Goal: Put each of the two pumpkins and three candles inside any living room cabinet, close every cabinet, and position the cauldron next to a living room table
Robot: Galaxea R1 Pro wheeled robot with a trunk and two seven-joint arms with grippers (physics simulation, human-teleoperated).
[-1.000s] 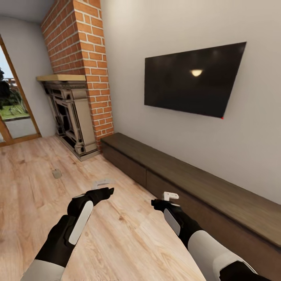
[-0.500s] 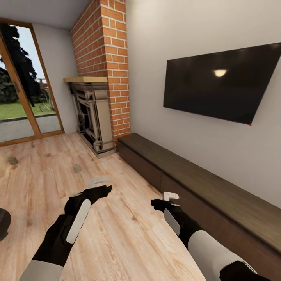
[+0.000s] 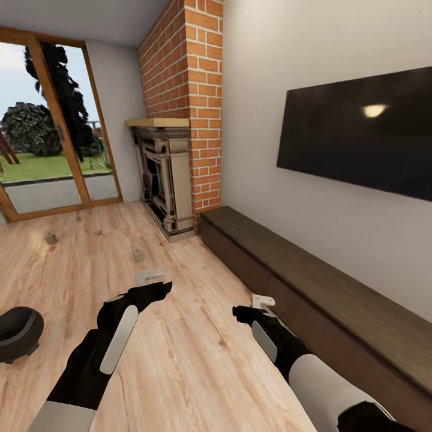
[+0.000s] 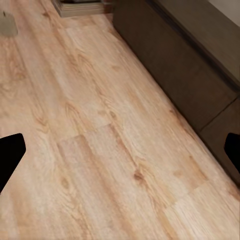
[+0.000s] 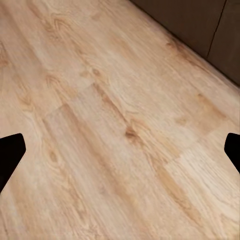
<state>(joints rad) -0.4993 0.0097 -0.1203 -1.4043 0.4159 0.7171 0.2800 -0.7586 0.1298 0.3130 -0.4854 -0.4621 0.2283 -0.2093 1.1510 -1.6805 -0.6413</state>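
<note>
Two candles (image 3: 138,255) (image 3: 51,238) stand upright on the floor (image 3: 192,360), well ahead of the arms toward the glass door (image 3: 54,150). The near one sits ahead of the left gripper (image 3: 151,281); that arm is closer. Cauldron (image 3: 18,333) rests on the floor at the left edge, beside the left arm. Cabinet (image 3: 312,300) runs along the wall, fronts closed, just beside the right gripper (image 3: 263,302). Both grippers spread wide, empty. Likely next: drive forward, left arm takes the near candle.
</note>
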